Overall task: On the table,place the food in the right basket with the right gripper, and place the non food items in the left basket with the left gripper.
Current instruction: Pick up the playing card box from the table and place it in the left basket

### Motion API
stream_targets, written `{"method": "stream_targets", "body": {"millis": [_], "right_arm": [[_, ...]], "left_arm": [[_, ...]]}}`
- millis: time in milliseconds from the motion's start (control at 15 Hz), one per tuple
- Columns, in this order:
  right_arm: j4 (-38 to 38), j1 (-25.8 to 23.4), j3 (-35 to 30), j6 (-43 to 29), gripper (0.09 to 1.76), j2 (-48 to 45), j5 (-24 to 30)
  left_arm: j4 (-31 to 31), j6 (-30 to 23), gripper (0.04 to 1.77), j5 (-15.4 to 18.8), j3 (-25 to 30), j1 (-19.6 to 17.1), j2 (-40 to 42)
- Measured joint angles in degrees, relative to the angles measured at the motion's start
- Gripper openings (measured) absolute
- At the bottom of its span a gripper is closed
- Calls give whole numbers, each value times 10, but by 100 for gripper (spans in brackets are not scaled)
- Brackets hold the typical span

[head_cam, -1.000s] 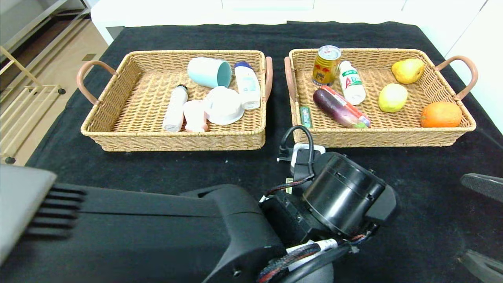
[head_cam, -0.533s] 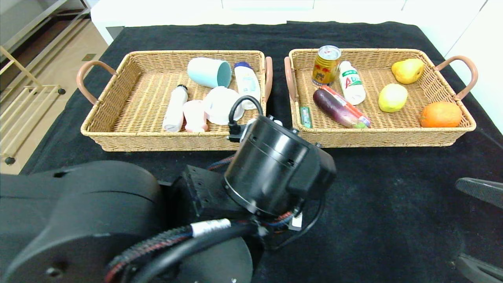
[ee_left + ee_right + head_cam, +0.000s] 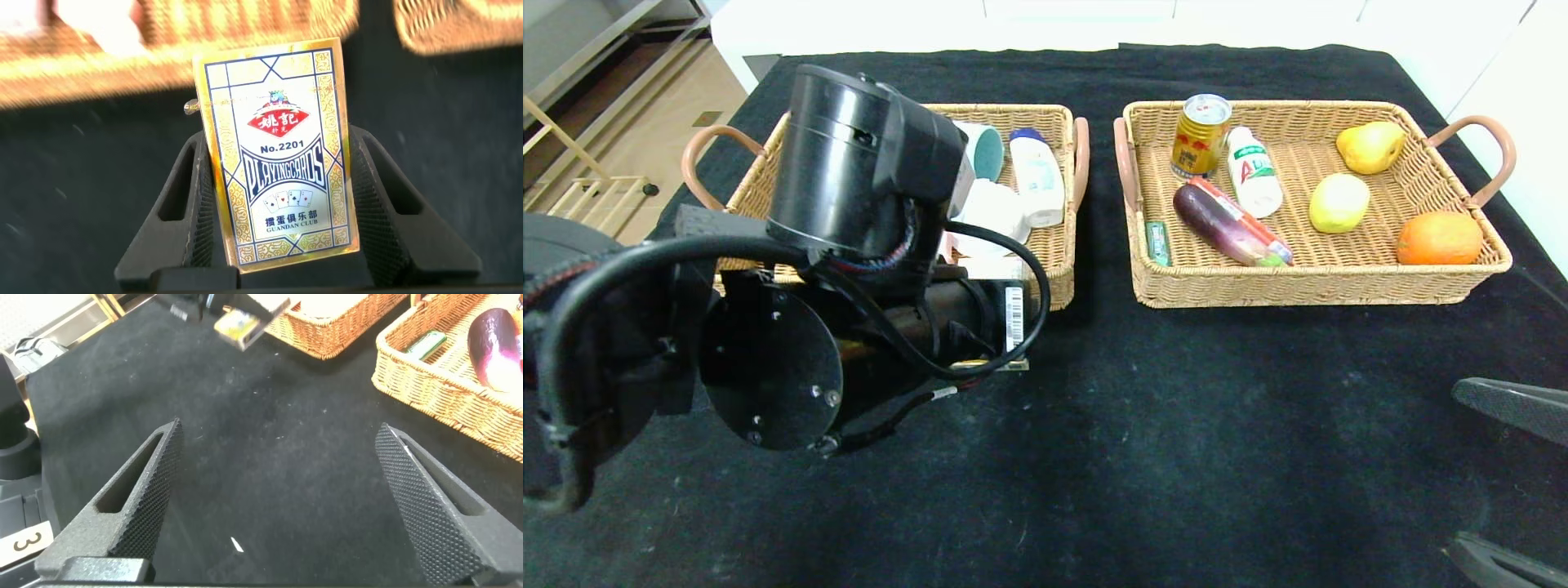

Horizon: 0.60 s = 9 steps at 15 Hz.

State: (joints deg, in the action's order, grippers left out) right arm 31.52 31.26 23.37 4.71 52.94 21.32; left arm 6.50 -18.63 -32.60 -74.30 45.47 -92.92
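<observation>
Pinching a box of playing cards (image 3: pixel 278 155) between its two fingers, the left gripper (image 3: pixel 278 204) fills the middle of the left wrist view; the box front reads "No.2201", "PLAYINGCARDS" and "GUANDAN CLUB" under a red emblem with Chinese characters. In the head view the left arm (image 3: pixel 849 188) covers the left half of the frame, in front of the left basket (image 3: pixel 1058 269), and only a sliver of the box shows at its lower edge (image 3: pixel 1005 366). Behind the arm, a teal cup (image 3: pixel 988 151) and a white bottle (image 3: pixel 1037 175) show in that basket. The right basket (image 3: pixel 1323 286), upper right of the frame, holds a gold can (image 3: pixel 1201 135), a white bottle with a red "AD" label (image 3: pixel 1252 171), an eggplant (image 3: pixel 1217 224), a green pack (image 3: pixel 1156 242), two pears (image 3: pixel 1370 147) and an orange (image 3: pixel 1439 238). The right gripper (image 3: pixel 278 498) sits at the lower right edge with its fingers spread wide over black tablecloth (image 3: pixel 1176 449), gripping nothing.
</observation>
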Motion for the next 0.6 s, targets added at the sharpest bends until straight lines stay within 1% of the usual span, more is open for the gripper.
{"method": "stream_targets", "body": {"millis": [133,400,600], "right_arm": [[0,0,0,0,171,0,0],[0,0,0,0,171,0,0],[0,0,0,0,171,0,0]], "left_arm": [[-1,18,101,23,-22,-35,-1],[-2,55,101,39,-73,-85,-22],[-3,72,101,61,-116,-118,-45]]}}
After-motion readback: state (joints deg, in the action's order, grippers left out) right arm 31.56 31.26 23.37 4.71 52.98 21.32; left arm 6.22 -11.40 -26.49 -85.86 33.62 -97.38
